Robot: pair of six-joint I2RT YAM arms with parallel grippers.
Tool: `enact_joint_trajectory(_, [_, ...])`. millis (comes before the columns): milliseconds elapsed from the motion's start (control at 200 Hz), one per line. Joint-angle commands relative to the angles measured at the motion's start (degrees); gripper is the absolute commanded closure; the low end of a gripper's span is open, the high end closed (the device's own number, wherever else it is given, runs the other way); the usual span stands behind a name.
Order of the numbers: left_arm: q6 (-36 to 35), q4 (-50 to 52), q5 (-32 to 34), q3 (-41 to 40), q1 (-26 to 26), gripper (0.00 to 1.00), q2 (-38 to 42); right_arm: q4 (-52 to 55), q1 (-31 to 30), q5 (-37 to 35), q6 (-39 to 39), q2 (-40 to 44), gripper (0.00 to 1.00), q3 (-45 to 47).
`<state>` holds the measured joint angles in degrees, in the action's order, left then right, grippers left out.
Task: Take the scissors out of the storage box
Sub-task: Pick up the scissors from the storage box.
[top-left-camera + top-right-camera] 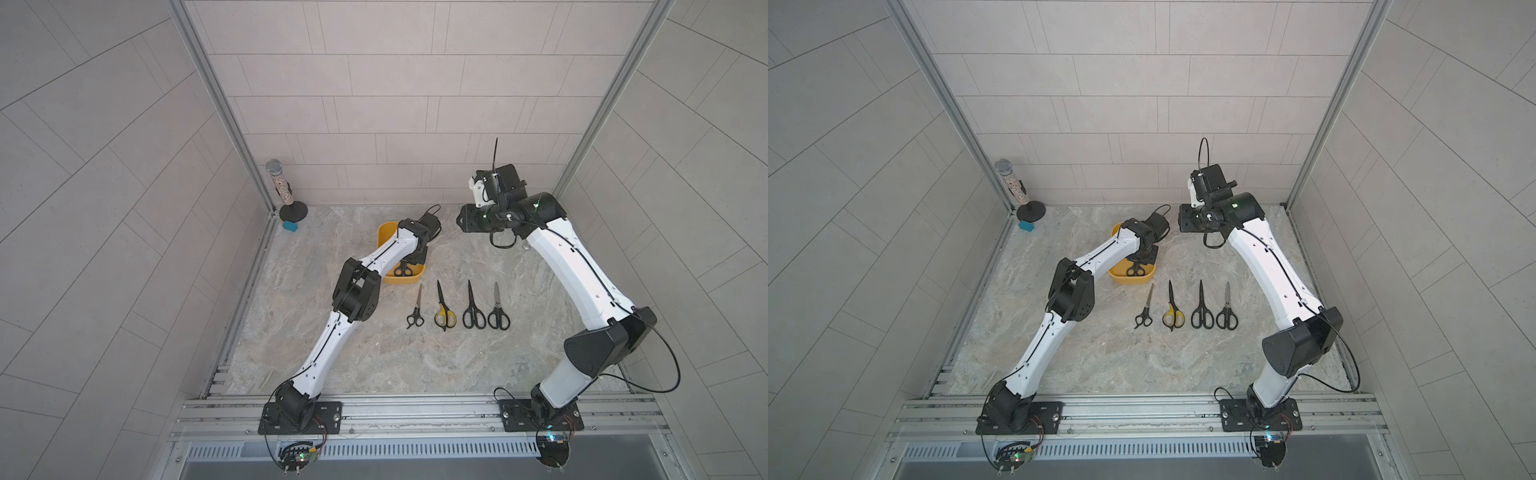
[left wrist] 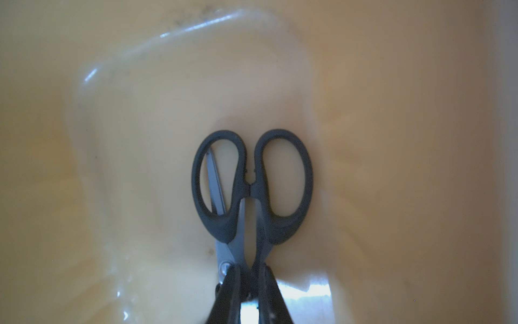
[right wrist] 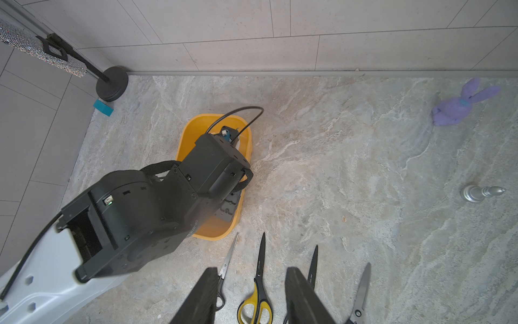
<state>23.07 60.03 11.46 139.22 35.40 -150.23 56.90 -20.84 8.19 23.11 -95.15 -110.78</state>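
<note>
sparkly silver microphone [image 1: 276, 179] stands upright on a black round-base stand [image 1: 293, 211] in the far left corner of the table, tight against the metal frame post [image 1: 249, 158]. a small teal block [image 1: 290, 226] lies just beside the stand base on its near side; touching or not, can't tell. a purple plush bunny [image 3: 462, 103] lies flat on the table near the back wall, ears out, seen in the right wrist view. a small silver metal piece [image 3: 480, 193], shaped like a chess pawn, sits well apart from the bunny; upright or tipped, can't tell. the tabletop [image 1: 374, 357] is grey-beige marble pattern. the walls [image 1: 374, 104] are pale grey tile. aluminium rails [image 1: 415, 409] run along the front edge.
</note>
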Motion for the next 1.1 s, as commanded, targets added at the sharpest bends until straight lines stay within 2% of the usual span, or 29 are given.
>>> enact_joint_trajectory(0, [1.5, 4.8, -3.7, -1.1, -0.5, 0.92, -5.1, 0.5, 0.1, -0.1, -0.2, 0.5, 0.55, 0.3])
enact_joint_trajectory(80, [1.4, 5.3, -2.8, -1.3, -0.5, 0.92, -5.2, 0.5, 0.1, -0.1, -0.1, 0.7, 0.55, 0.1])
enact_joint_trajectory(135, [1.2, 5.8, -2.7, -1.2, -0.8, 1.0, -5.5, 0.4, 0.1, 0.0, 0.0, 0.7, 0.55, -0.1])
enact_joint_trajectory(275, [1.1, 7.2, -2.1, -1.0, -1.4, 1.0, -5.5, 0.3, 0.1, 0.2, 0.0, 0.4, 0.55, -0.5])
enact_joint_trajectory(520, [-0.8, -5.5, 2.5, -9.0, -1.5, 1.0, 10.0, 0.2, 0.1, 0.1, 0.0, 0.4, 0.55, -0.5])
enact_joint_trajectory(780, [-1.0, -2.4, 3.5, -7.3, -1.4, 1.0, 12.3, -0.2, 0.1, 0.6, 0.1, 0.4, 0.55, -0.8])
enact_joint_trajectory(945, [-0.3, -2.3, 2.2, -12.0, -1.4, 1.0, 18.5, -0.2, 0.1, 0.5, 0.1, 0.4, 0.55, -1.0])
enact_joint_trajectory(1096, [-0.6, -6.0, 0.5, -26.9, -0.7, 1.0, 30.9, -0.2, 0.1, 0.5, -0.3, 0.3, 0.55, -1.4])
